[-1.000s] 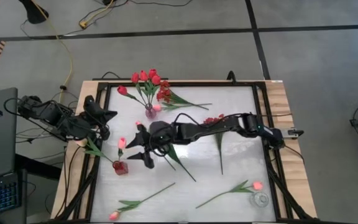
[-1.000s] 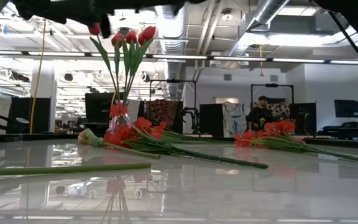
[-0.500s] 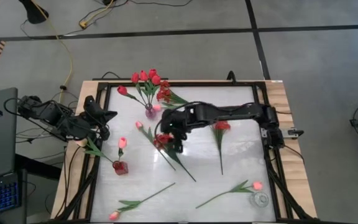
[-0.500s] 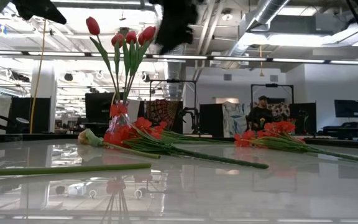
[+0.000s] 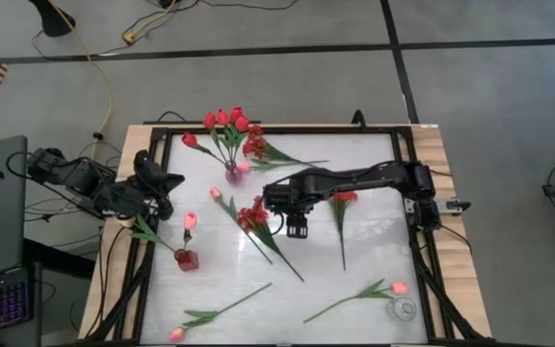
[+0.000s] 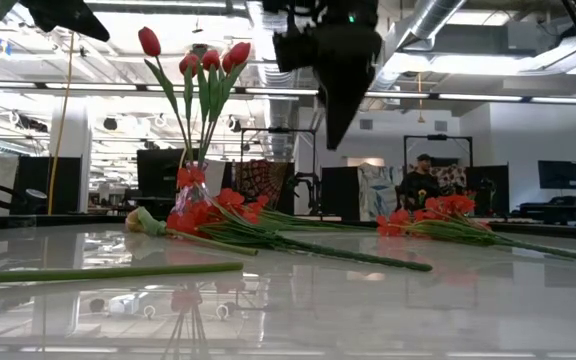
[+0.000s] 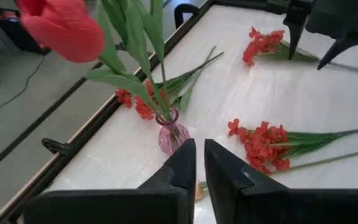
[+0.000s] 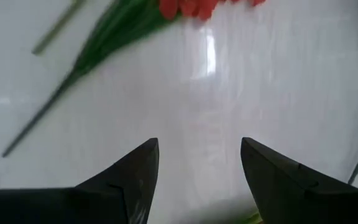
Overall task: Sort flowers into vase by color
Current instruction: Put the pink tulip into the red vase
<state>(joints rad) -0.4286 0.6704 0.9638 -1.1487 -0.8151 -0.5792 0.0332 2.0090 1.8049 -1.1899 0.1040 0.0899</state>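
High view. Worktop (image 5: 374,193): white surface in a dark frame. Far-side vase (image 5: 232,174) holds red tulips (image 5: 224,120); a spray of small red blossoms (image 5: 254,146) lies just to its right. Small red vase (image 5: 187,259) at near left holds two tulips. Loose on the surface: a red spray (image 5: 254,215) at centre with a pink tulip (image 5: 216,194) beside it, a red spray (image 5: 343,197) right of centre, a pink tulip (image 5: 176,333) at the near edge, a pink tulip (image 5: 398,287) at near right beside a clear glass vase (image 5: 404,309). Right tool (image 5: 297,226) hangs over mid-worktop between the two central sprays. Left tool (image 5: 167,179) waits at the worktop's left edge.

Low view. Red tulips (image 6: 203,60) stand upright in the vase; sprays lie flat in front and to the right. Right tool (image 6: 340,100) hangs well above the surface.

Left wrist view. Left tool (image 7: 199,165): fingers nearly touching, holding nothing. Vase (image 7: 171,133) ahead.

Right wrist view. Right tool (image 8: 199,163): fingers wide apart, empty, above bare worktop; a red spray (image 8: 194,7) lies beyond.
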